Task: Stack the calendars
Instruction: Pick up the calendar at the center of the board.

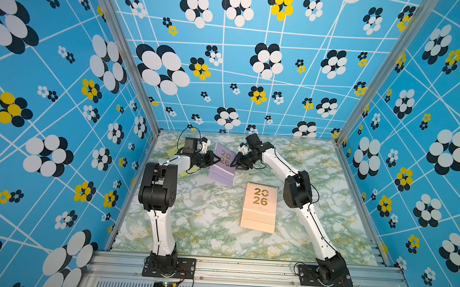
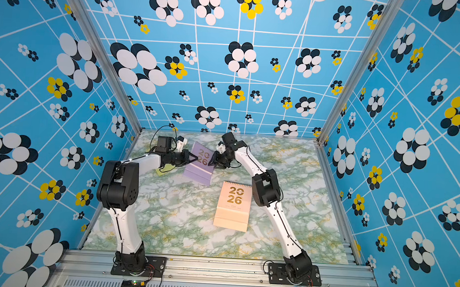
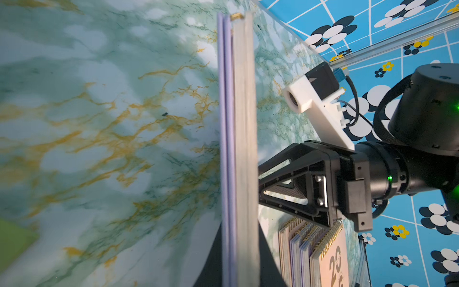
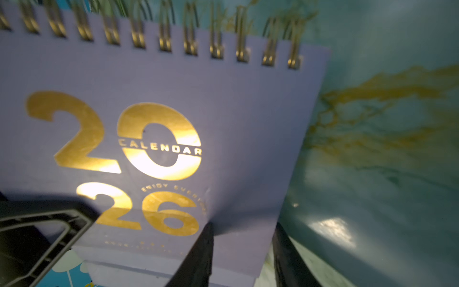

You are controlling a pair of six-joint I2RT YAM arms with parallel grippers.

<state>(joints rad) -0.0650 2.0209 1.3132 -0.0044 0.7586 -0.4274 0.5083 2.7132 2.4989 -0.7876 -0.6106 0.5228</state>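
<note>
**Marble table (image 1: 205, 229) in a blue booth: lilac calendar (image 1: 222, 173) gripped from one side**

The green-and-gold marbled table is enclosed by blue walls (image 1: 254, 70) printed with white lines and black, white and yellow flowers. A stack (image 1: 259, 207) of calendars lies flat near the middle of the table, with a peach cover marked "2026" on top. The left wrist view shows the stack's gold spirals side by side, with lilac covers under the peach one.

The lilac calendar is behind the stack and to its left, well apart from it. It is tilted, with its spiral edge toward the back wall. Whether its near edge touches the table cannot be told.

The left gripper (image 1: 218, 159) is closed tight on the calendar edge farther from the stack. In its wrist view, the calendar runs edge-on between the two dark fingers.

The right gripper (image 1: 231, 164) meets the opposite edge, the one nearer the stack. Its jaws are narrowly parted, with the cover between them, one finger (image 4: 198, 256) in front of the cover and one behind.

A green calendar (image 1: 172, 149) lies flat farther left of the stack, mostly hidden under the left arm.
</note>
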